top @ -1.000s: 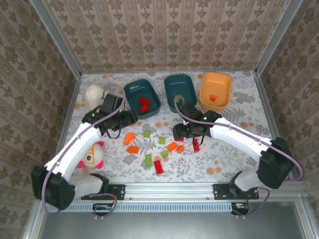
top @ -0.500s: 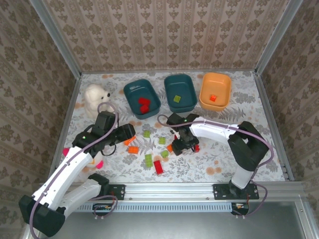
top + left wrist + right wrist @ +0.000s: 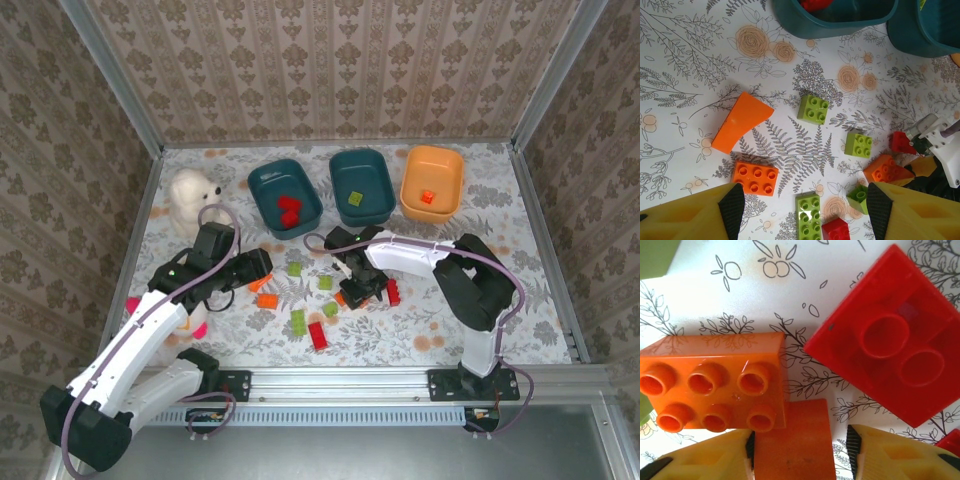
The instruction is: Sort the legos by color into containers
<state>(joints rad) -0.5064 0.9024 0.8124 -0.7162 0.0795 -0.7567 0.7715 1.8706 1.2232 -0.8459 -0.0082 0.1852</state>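
Note:
Loose legos lie mid-table: an orange brick, a long green one, a red one and several more. My right gripper is down among them. Its jaws straddle a smooth orange piece; the left pad touches it, and a narrow gap remains at the right pad. A studded orange brick and a red brick lie just beyond. My left gripper hovers open above an orange wedge. Three containers stand behind: teal with red bricks, teal with a green one, orange with a red-orange one.
A white plush sits at the back left. A pink and yellow plush lies under my left arm. The orange wedge lies under my left gripper and two green square bricks lie to its right. Metal frame rails border the table.
My left gripper drew back from the teal bin toward the loose bricks, then held still. My right gripper came down onto the orange pieces, and its jaws narrowed around the smooth orange piece.

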